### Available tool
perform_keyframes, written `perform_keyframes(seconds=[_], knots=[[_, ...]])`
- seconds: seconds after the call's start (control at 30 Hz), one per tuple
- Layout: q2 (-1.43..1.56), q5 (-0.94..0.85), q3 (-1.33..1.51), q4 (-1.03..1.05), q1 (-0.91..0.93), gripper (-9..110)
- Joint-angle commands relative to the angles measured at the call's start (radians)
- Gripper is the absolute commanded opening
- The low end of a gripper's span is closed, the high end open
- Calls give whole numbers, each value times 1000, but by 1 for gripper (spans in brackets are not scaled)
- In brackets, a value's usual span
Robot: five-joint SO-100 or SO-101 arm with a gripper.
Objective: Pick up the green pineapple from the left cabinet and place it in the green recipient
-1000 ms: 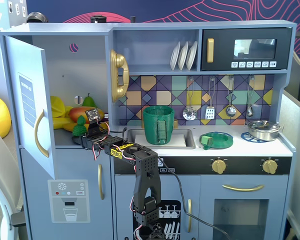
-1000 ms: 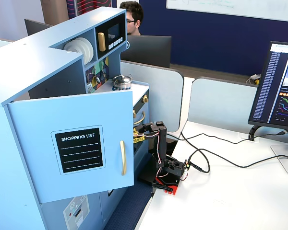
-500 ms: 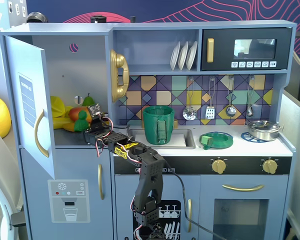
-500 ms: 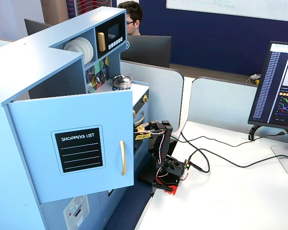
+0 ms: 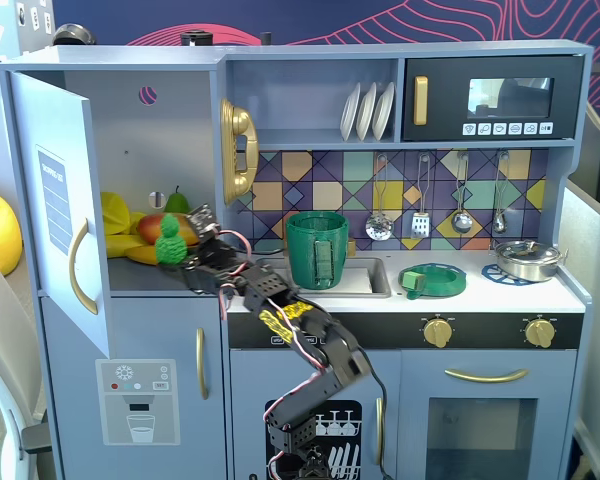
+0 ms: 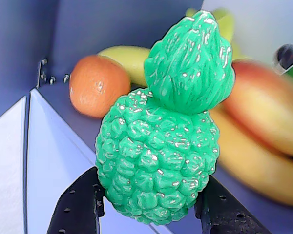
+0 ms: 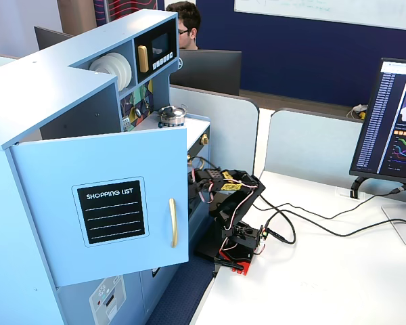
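Observation:
The green pineapple point(image 5: 168, 241) is upright at the front of the left cabinet's point(image 5: 130, 150) shelf. It fills the wrist view point(image 6: 161, 151). My gripper point(image 5: 178, 258) is shut on its lower body, with a black finger pressed against each side in the wrist view point(image 6: 151, 183). The cabinet door point(image 5: 55, 200) with its gold handle stands open to the left. In a fixed view from the side the door point(image 7: 108, 203) hides the cabinet's inside and the pineapple. The green recipient point(image 5: 317, 248), a tall dark green pot, stands on the counter by the sink, to the right of the cabinet.
Behind the pineapple lie an orange point(image 6: 97, 85), bananas point(image 6: 129, 58) and a mango point(image 6: 263, 107). A gold telephone point(image 5: 238, 150) hangs on the cabinet's right wall. A flat green dish point(image 5: 433, 279) and a silver pot point(image 5: 528, 258) sit on the counter further right.

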Motion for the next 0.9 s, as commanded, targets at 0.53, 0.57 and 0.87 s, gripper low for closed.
perform_keyframes(seconds=[0.53,0.57,0.87], knots=[[310,71,-112,238,354,0],[305,83,-117,238,387,0],[123,186,-227,158,630,0]])
